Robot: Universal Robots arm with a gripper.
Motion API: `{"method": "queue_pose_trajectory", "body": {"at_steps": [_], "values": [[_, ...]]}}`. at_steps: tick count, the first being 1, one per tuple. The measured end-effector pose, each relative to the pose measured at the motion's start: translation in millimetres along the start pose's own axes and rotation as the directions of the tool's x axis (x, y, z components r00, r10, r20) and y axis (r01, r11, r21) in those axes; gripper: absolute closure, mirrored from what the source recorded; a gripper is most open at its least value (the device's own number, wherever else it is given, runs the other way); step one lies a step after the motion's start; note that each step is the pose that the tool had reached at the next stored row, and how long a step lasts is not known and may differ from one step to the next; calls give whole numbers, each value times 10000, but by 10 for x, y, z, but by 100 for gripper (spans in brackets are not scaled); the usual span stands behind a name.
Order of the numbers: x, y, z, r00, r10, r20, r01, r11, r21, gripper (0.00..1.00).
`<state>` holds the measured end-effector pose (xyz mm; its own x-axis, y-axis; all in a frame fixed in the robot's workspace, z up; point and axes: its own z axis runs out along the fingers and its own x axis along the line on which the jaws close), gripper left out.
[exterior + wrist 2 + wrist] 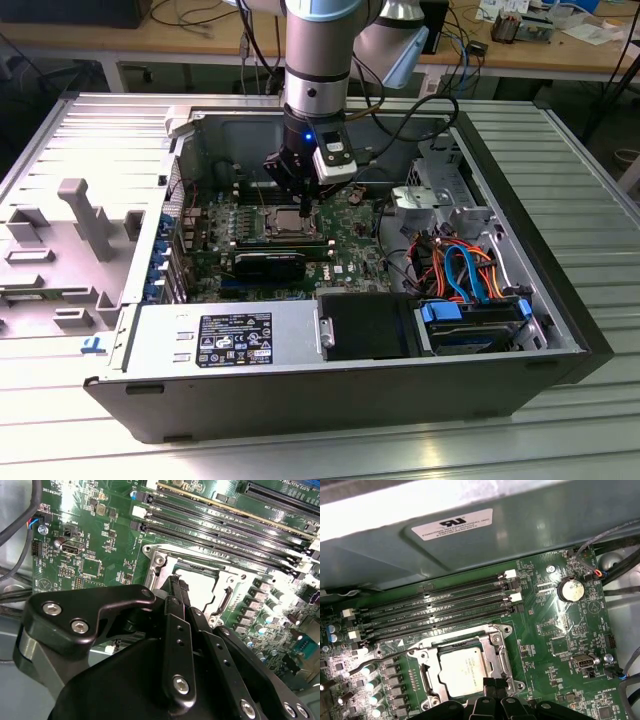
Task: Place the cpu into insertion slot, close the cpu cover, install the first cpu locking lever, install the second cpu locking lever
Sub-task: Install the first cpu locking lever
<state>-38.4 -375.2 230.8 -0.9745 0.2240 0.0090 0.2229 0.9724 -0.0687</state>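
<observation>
Silvery cpu (pixel 462 670) seated under cpu cover (pixel 492 652) (apparently closed); gripper (pixel 492 684), fingertips together, at cover's edge.

Cpu (pixel 463 670): dull silvery metal top, matt. Cover (pixel 495 652) beside the jaws: bright bare metal, smooth. Board (pixel 555 625): glossy green. Gripper (pixel 179 587): matt black links, shiny screws. Memory slots (pixel 440 611) beyond the jaws: black plastic.

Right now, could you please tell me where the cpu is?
In the first wrist view, the cpu sits in the insertion slot beside the memory slots, with the gripper at its edge.
</observation>
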Motion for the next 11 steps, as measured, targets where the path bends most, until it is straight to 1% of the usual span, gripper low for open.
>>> {"method": "queue_pose_trajectory", "body": {"at_steps": [11], "values": [[0,0,0,9999,-105,7,105,9999,1,89]]}}
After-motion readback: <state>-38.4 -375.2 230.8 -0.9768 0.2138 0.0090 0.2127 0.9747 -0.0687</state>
